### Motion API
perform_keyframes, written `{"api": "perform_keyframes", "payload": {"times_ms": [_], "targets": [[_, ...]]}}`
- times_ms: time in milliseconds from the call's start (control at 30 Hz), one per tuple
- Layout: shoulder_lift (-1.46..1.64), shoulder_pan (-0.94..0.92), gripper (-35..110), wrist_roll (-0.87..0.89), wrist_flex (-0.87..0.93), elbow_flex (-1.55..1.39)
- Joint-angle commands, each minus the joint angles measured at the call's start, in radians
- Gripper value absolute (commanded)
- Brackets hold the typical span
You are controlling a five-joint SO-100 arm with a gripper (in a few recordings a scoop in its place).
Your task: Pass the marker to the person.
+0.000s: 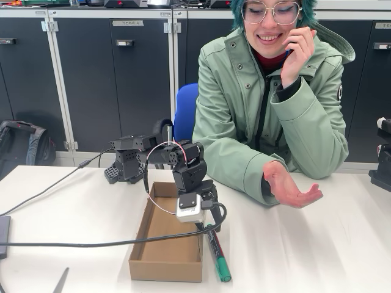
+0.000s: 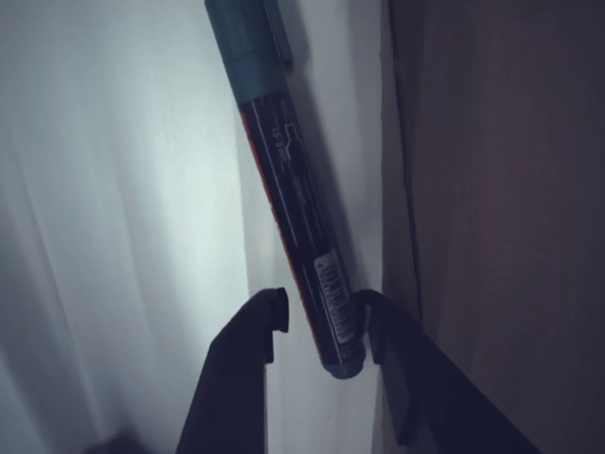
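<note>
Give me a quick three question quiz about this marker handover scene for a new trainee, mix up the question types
1. True or false: the marker lies inside the cardboard box.
2. Multiple choice: the person's open hand is A) palm up above the table, B) gripping the marker, C) flat inside the box.
3. Fill in: in the wrist view, the gripper has its fingers on either side of the marker's ____ end.

Key: 1 false, it lies on the table beside the box; 2 A; 3 near, the one opposite the cap.
</note>
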State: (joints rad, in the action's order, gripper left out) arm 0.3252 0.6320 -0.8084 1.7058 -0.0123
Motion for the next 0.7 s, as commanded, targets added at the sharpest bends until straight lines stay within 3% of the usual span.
{"api": "perform_keyframes", "payload": {"times_ms": [0, 167, 367, 667], "targets": [[-0.095, -0.123, 14, -0.091, 0.031, 0.009], [-0.141, -0.170, 14, -0.236, -0.005, 0.118], [-0.173, -0.202, 13, -0.272, -0.121, 0.183], [-0.183, -0.206, 13, -0.330, -0.101, 0.199]]}}
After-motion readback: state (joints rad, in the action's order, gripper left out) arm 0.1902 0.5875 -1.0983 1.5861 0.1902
